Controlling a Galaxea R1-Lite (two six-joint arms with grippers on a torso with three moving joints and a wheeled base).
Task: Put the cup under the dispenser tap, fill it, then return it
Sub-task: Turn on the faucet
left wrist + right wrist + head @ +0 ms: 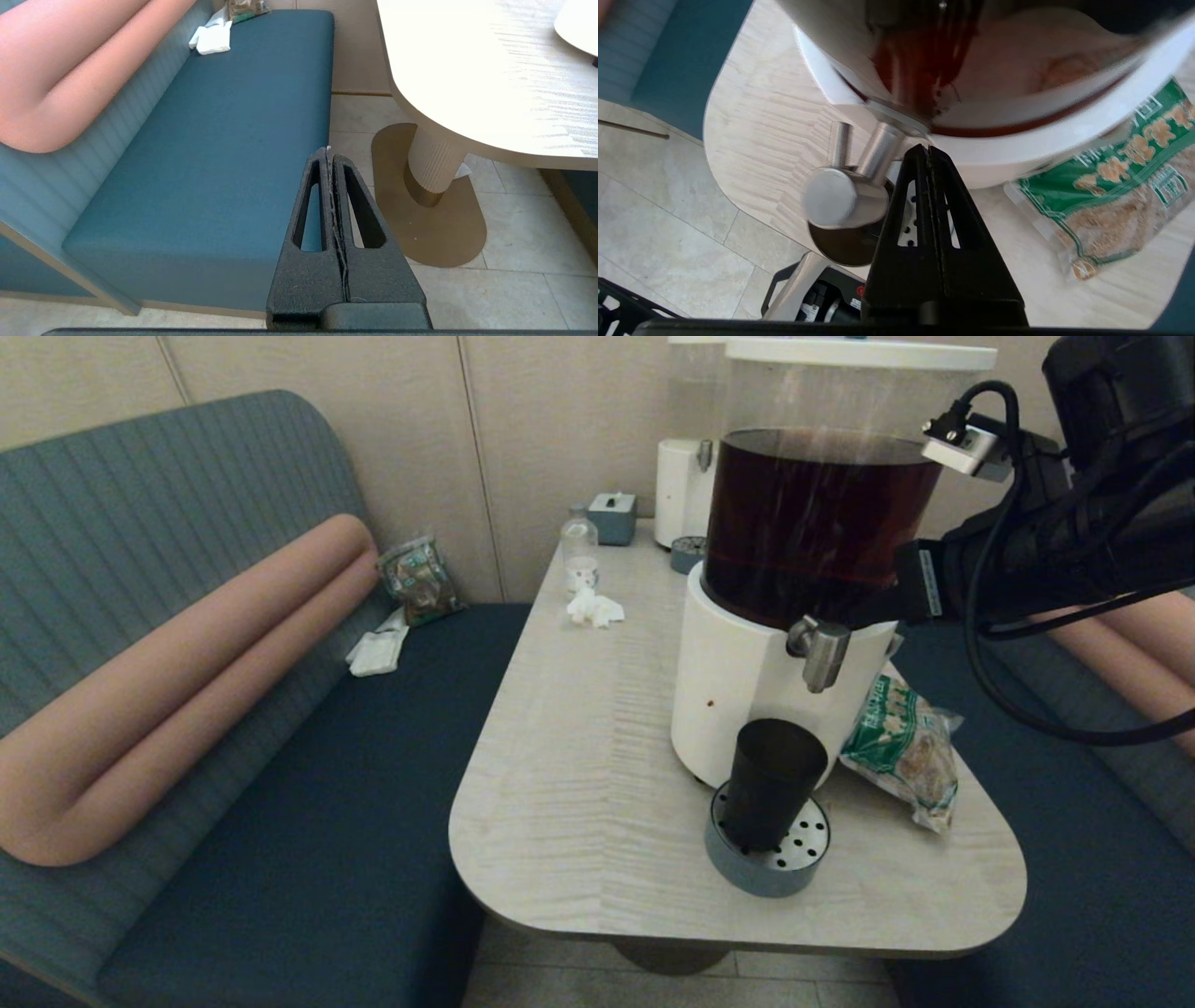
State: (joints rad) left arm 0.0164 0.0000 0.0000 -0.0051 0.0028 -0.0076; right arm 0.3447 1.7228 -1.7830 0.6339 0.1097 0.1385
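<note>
The dark smoky cup (773,784) stands upright on the round grey perforated drip tray (794,859), directly below the silver dispenser tap (820,653) of the white-based dispenser with the brown tank (817,523). Nothing holds the cup. My right gripper (928,148) is shut and empty, its tips at the white rim of the dispenser base just beside the tap (840,191); the cup's dark mouth (840,242) shows beneath the tap. The right arm (1027,569) reaches in from the right. My left gripper (329,151) is shut and empty, parked low beside the bench.
A green snack bag (901,747) lies right of the dispenser, close to the tray. A second clear-tank dispenser (686,476), a small clear bottle (579,551), a tissue (595,609) and a grey box (611,515) sit at the table's far end. The blue bench (210,163) runs along the left.
</note>
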